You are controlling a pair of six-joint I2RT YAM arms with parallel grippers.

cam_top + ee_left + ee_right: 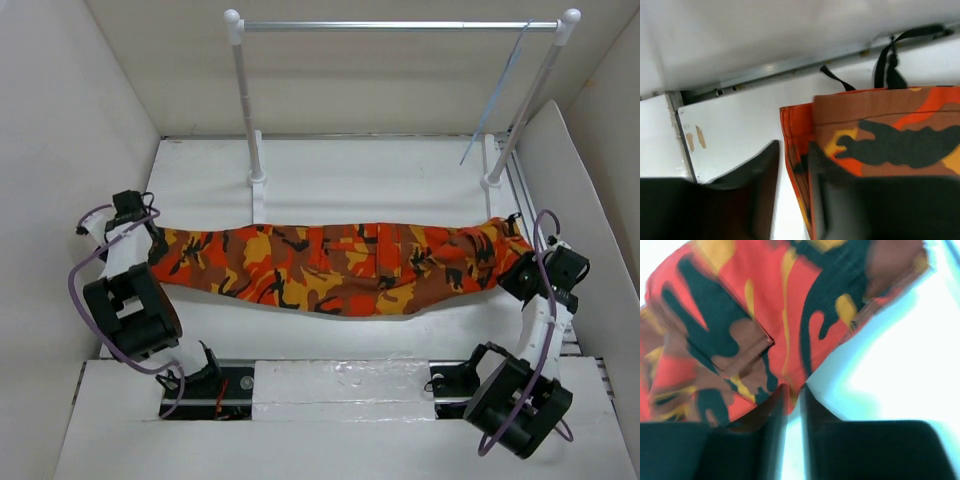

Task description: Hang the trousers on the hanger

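— What is the garment made of?

— Soft woven cloth, creased, printed in orange, red, yellow and black blotches. The trousers (340, 265) stretch as one long band across the white table (350, 170), sagging a little in the middle. They lie in front of the rail (531, 100).

— Who has hold of them?

— Both arms are letting go. The left gripper (152, 242) is at the left end. In its wrist view a stitched hem runs between the two dark fingers (760, 190), which are opening. A black strap (885, 62) sticks up from the cloth's top edge there. The right gripper (520, 265) is opening at the other end. Its two black fingers (815, 435) sit almost together with a fold of cloth at their tips.

— And the hanger?

— The hanger (495, 97) is thin, pale wire. It hangs tilted from the right end of the crossbar (400, 25), behind the trousers and well apart from them. It is too fine to make out its whole outline.

— The rail itself?

— A smooth, round silver crossbar on white posts (246, 100), each with a ball cap on top and a flat foot on the table.

— Counts?

— One pair of trousers, one hanger, one crossbar, two posts. There are two grippers with two fingers each.
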